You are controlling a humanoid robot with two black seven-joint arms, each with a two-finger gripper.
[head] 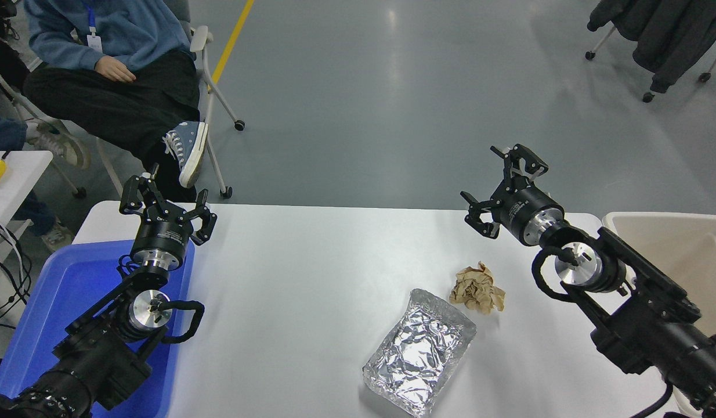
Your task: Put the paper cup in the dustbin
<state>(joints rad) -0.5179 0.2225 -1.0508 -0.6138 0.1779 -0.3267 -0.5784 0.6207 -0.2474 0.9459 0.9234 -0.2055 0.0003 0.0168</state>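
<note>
Paper cup nowhere visible, presumably already inside dustbin (625, 220) at four o'clock; right pincer (503, 186) wide and empty over bench (311, 261), left pincer (163, 203) wide, parked at eight o'clock.

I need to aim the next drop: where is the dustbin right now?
In the head view the dustbin sits at the table's right end, partly hidden behind the right arm, right of the crumpled brown paper ball.
</note>
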